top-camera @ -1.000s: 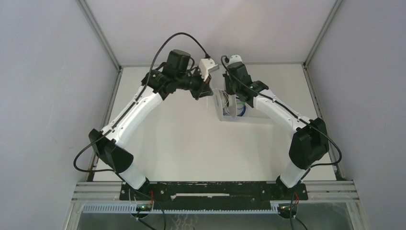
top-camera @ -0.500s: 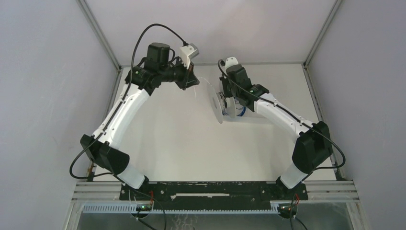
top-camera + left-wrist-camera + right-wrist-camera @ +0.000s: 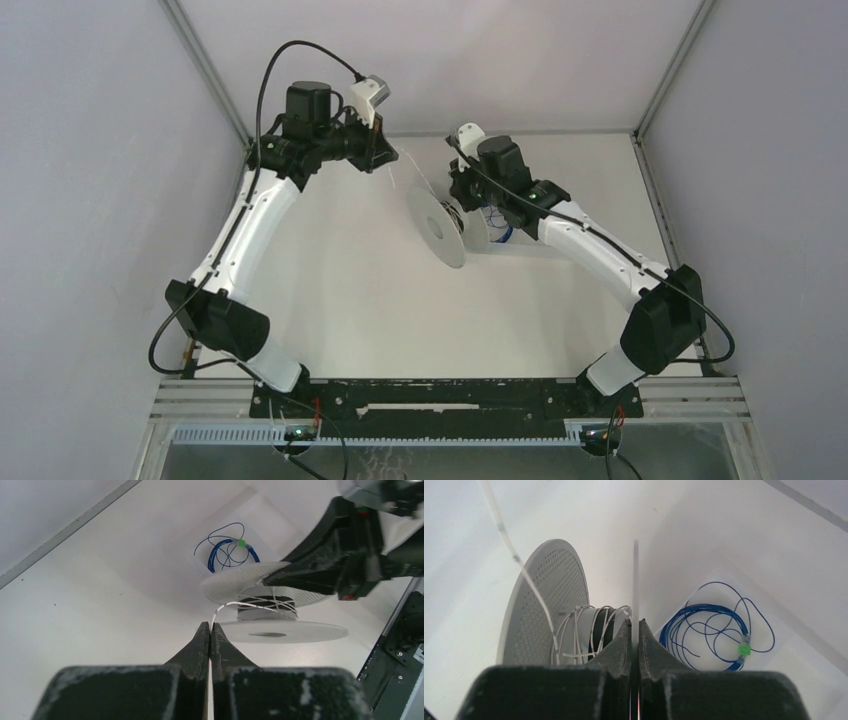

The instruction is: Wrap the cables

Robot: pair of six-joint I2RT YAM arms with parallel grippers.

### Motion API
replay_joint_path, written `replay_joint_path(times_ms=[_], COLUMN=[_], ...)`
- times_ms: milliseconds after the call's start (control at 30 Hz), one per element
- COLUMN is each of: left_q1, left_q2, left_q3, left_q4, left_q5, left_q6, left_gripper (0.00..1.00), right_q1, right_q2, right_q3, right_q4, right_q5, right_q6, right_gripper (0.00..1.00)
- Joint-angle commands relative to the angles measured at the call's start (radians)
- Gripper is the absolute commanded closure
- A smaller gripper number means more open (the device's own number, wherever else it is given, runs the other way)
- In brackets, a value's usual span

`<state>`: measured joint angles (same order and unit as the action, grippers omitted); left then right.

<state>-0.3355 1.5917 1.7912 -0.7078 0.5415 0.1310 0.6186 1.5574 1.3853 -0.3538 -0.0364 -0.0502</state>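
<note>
- The left gripper [image 3: 210,628] is pinched shut on the free end of the thin pale grey cable [image 3: 237,603]. It sits just beyond and to the left of the spool, probably so the strand runs taut enough to lay down cleanly.
- The right gripper [image 3: 634,626] is clamped on the thin edge of one flange of the white plastic spool [image 3: 544,610]. It holds the spool up off the white surface [image 3: 330,280] near the far middle, which leaves the core free for turns.
- Several loose turns of the cable already lie around the dark core between the flanges. From there the strand leads out to the left gripper.
- A coil of blue wire [image 3: 704,630] with a green tie lies in a clear shallow tray [image 3: 774,665] just right of the spool, touched by neither gripper.
- In the overhead view the strand between gripper and spool is barely a faint line.
- The right arm hides much of the tray there.
- How tightly the turns sit, and where the cable's inner end is fixed, cannot be made out.
</note>
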Motion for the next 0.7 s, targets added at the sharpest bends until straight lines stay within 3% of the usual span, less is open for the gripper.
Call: replay_joint_path(times_ms=[0,400,667], left_q1=[0.021,0.054,0.054], left_q2=[0.023,0.026,-0.005], left_q3=[0.015,-0.148,-0.321], left_q4=[0.054,0.095,0.21], left_q5=[-0.011,-0.015,0.066], left_q6=[0.024,0.19,0.171], left_gripper=[1.0,1.0,1.0], right_q1=[0.007,-0.081,-0.152], right_q2=[-0.096,-0.156,-0.142], right_q3=[0.011,0.052,0.106], right_q4=[0.044,0.013,0.031], right_q5=[-0.148,-0.403,-0.477], right_q6=[-0.045,0.053,0.193], right_gripper=[1.0,1.0,1.0])
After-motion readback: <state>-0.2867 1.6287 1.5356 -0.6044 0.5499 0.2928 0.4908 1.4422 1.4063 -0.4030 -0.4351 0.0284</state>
